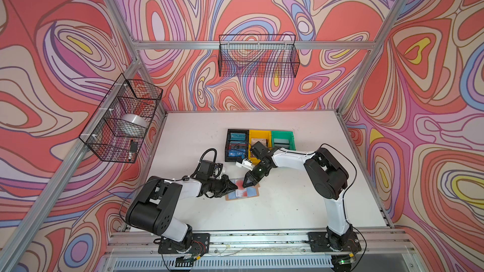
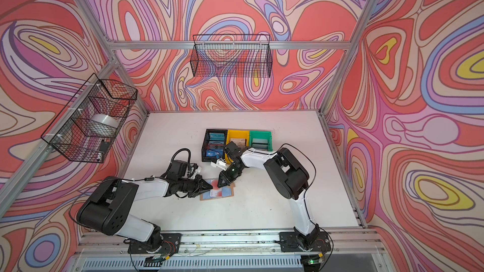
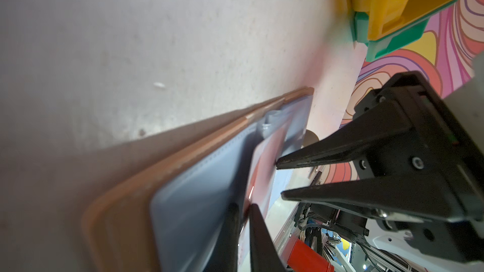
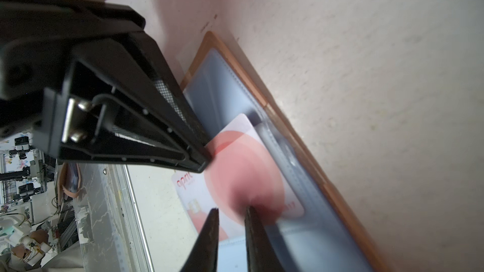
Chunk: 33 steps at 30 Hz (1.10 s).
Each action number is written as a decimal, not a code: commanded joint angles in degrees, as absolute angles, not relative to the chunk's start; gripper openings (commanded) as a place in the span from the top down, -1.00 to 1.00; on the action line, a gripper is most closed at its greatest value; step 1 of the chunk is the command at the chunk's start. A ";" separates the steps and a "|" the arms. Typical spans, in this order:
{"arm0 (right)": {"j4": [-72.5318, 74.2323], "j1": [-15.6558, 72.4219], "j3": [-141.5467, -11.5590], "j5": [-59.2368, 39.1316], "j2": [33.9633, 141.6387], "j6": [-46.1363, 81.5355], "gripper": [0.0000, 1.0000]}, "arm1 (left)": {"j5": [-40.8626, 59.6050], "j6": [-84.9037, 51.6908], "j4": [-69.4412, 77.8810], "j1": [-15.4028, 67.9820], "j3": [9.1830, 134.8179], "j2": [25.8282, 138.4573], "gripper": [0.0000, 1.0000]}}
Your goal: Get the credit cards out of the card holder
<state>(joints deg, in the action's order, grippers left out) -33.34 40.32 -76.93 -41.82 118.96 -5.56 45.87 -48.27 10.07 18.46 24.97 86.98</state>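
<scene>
Pinching pale card [image 4: 243, 171], left hand [image 4: 205, 162]

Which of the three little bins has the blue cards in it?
The black bin, leftmost in both top views: blue cards lie in it. The yellow bin and green bin show none.

In both top views I find bright, even light, faint shadows on the bench [image 1: 288, 210], and bowing toward the edges. My wrist views are dimmer; the card holder [image 3: 123, 205] and pale card [image 4: 235, 179] blur close up.
</scene>
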 commanded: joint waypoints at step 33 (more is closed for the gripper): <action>-37.15 40.78 -77.52 -39.56 122.87 -5.89 0.53 | 43.22 -43.16 -2.17 17.06 24.63 80.57 1.00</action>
